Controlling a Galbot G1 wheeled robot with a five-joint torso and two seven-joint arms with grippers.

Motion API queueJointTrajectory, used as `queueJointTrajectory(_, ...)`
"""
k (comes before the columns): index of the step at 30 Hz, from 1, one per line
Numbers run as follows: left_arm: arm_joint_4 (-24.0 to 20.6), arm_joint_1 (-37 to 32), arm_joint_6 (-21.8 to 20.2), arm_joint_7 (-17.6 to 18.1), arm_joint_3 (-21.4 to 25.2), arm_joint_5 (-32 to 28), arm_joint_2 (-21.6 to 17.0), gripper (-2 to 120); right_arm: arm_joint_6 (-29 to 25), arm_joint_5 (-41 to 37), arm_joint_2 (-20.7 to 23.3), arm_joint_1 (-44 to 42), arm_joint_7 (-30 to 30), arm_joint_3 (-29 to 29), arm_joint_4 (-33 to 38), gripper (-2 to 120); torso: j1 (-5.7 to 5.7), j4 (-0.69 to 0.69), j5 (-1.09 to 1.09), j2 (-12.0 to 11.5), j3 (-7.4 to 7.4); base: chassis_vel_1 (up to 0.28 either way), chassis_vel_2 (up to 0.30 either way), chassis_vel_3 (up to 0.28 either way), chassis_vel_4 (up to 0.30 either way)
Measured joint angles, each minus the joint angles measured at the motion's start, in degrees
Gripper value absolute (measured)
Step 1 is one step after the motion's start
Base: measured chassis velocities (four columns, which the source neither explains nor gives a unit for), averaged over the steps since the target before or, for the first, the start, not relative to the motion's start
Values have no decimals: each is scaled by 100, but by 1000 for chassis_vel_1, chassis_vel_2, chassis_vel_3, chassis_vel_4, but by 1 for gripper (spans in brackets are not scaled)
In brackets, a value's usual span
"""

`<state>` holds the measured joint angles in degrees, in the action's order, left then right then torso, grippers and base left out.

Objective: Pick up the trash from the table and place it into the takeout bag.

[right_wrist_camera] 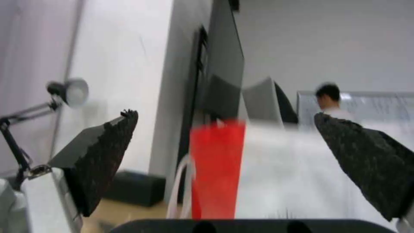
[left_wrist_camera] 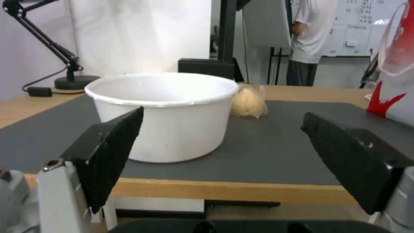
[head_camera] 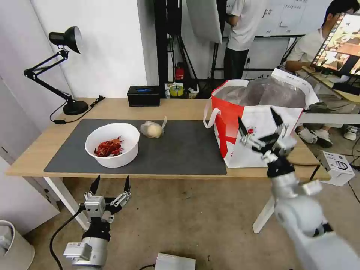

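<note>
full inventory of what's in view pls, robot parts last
bowl: 1, white, red crayfish shells inside, mat's left part
bagged bun: 1, clear bag, pale bun, on mat beside bowl
takeout bag: 1, white-red, foil-lined, table's right end
mat: 1, dark grey, on table
table: 1, light wood
tissue box: 1, black, table's far edge
desk lamp: 1, black, far left corner
left gripper: open, below table's front edge
right gripper: open, before the bag
</note>
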<state>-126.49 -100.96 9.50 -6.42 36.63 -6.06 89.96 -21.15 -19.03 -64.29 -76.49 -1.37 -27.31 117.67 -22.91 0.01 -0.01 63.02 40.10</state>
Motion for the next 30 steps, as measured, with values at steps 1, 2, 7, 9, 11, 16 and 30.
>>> queueJointTrajectory(1, 0, 0, 0, 0, 0, 0, 0, 100, 0, 0, 0, 0, 0, 0, 0, 100, 0, 0, 0, 0, 0, 0, 0, 0, 0)
queueJointTrajectory(2, 2, -3, 1, -1, 1, -7, -1, 100, 76, 87, -91, -144, 53, 0, 22, 100, 0, -1, 0, 0, 0, 0, 0, 0, 0)
queueJointTrajectory(7, 31, -16, 4, -11, 2, -28, -25, 100, 374, 504, -318, -685, 217, -24, 60, 100, 0, -1, 0, 0, 0, 0, 0, 0, 0)
queueJointTrajectory(9, 62, -4, 4, -14, -9, -51, -51, 100, 527, 707, -400, -901, 256, -29, 69, 100, -1, -1, 0, 0, 0, 0, 0, 0, 0)
queueJointTrajectory(11, 84, 8, 4, -16, -17, -76, -73, 100, 611, 793, -438, -1000, 286, -22, 69, 100, -1, -1, 0, 0, 0, 0, 0, 0, 0)
queueJointTrajectory(16, 95, 34, -65, -24, -38, -109, -108, 100, 783, 982, -570, -1246, 314, 21, 88, 100, -1, -1, 0, 0, 0, 0, 0, 0, 0)
queueJointTrajectory(30, 69, 166, -300, -33, -37, -20, -235, 100, 1152, 1326, -938, -1650, 539, 348, 208, 100, 0, -1, -1, 0, 0, 0, 0, 0, 0)
